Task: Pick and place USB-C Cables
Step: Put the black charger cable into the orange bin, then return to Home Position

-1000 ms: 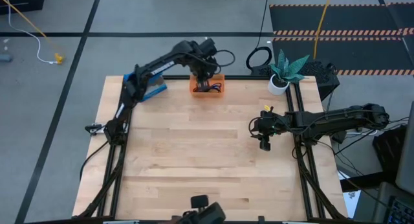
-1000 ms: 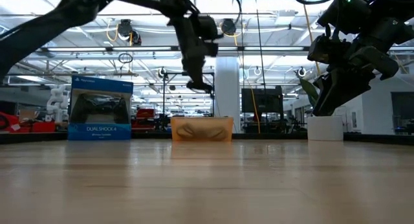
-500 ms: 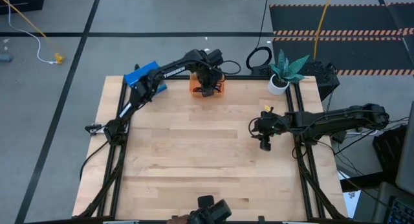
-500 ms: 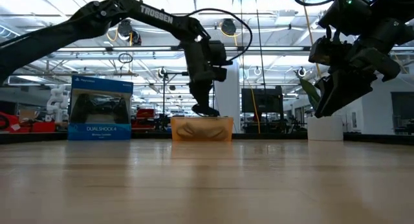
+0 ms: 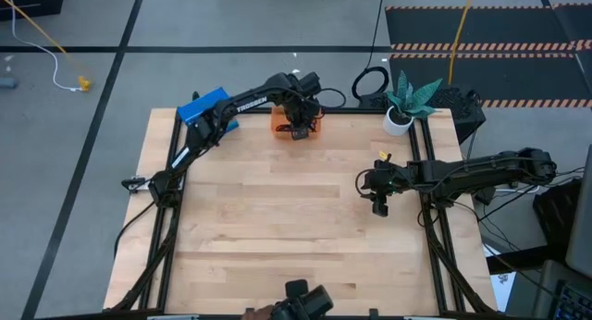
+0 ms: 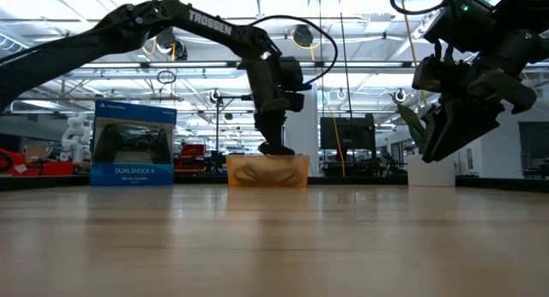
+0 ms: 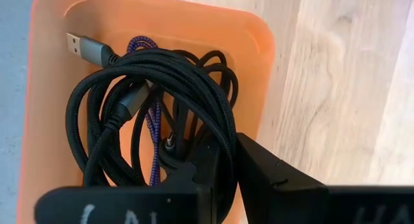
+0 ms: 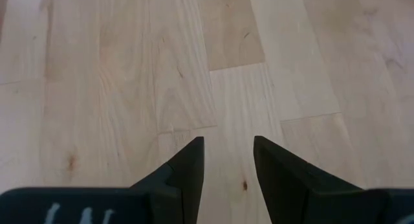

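Left wrist view: left gripper sits inside orange plastic bin, black braided cable held between its fingers; purple-blue cable directly beneath, likely task nearly done. Right gripper part open, empty.

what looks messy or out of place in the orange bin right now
Nothing spilled or damaged. The black braided cables and the purple-blue cable lie tangled together in the orange plastic bin, with one silver USB plug poking up toward the rim. The left pincer is holding one of the black ones.

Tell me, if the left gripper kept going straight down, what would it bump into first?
Most likely the black cables in the orange bin. The left gripper points down into the bin, right over them.
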You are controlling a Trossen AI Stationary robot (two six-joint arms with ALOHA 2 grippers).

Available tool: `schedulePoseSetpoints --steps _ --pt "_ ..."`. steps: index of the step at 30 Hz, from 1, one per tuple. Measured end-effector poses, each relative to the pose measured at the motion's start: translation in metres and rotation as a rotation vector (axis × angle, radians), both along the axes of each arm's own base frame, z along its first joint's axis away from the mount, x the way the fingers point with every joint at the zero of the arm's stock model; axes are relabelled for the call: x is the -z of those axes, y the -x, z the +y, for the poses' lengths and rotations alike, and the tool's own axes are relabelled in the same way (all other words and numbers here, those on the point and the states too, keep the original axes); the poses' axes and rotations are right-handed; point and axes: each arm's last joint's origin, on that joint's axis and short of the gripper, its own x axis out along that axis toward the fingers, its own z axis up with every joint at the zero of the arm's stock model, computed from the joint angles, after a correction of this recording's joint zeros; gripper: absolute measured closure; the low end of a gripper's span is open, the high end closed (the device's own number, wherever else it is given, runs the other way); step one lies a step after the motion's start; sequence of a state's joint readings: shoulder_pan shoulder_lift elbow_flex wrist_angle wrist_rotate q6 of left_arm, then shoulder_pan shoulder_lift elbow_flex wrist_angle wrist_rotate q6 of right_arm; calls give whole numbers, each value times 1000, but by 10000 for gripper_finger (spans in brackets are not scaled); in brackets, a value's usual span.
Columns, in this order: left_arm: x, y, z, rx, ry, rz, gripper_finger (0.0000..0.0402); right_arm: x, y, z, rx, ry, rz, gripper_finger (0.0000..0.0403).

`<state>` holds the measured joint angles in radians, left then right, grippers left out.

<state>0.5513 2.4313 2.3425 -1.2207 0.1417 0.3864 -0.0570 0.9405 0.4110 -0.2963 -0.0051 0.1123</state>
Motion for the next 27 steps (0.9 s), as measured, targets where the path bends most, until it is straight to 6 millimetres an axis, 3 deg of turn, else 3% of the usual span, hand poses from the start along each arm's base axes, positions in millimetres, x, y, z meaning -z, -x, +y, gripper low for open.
schedulePoseSetpoints --steps 4,13,16,20,27 --pt "0 -1 -4 -1 6 7 341 0 0 0 2 -1 0 275" --pt "-9 7 -8 -69 -6 71 215 0 0 0 6 -5 -4 275" --pt "-36 15 -17 -87 -23 50 201 -2 -2 0 -20 17 -26 275" --pt "-87 27 -40 -78 -96 -28 210 -6 -7 0 -80 74 -89 275" --pt "-181 58 -108 14 -201 -244 245 -15 -15 -1 -168 181 -213 275"
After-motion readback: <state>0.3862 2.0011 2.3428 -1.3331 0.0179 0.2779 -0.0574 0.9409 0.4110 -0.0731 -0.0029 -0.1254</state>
